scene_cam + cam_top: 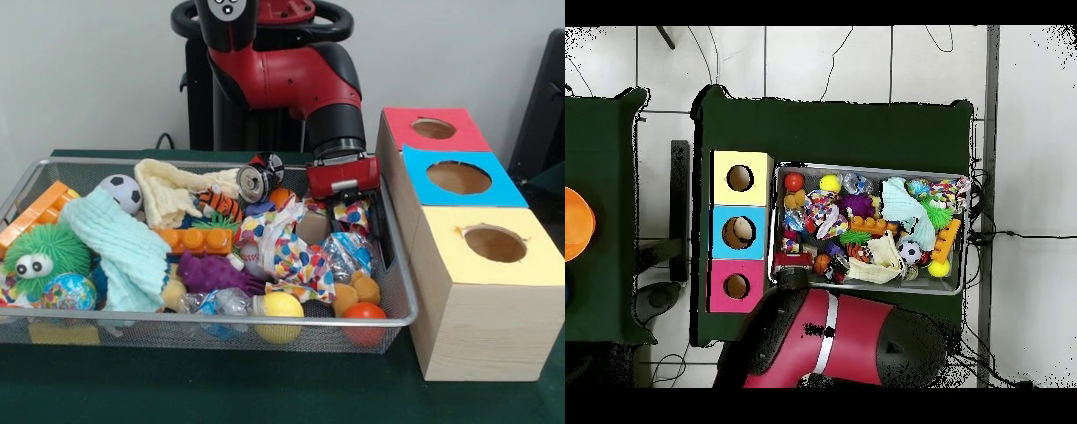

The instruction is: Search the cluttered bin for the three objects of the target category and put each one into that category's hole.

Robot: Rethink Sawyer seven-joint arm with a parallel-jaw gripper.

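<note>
- Wire bin (399, 265), crammed with toys, sits on the green counter (221, 389), touching the three-hole box (477, 291)
- End effector (351, 210) lowered at the bin's box-side corner; grip state cannot be told

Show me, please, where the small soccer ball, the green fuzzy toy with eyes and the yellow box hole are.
soccer ball (122, 192), front view, on its white upper face.
green fuzzy toy (48, 250), front view, on its spiky body above the eyes.
yellow box hole (495, 244), front view, at the opening's middle.
</note>
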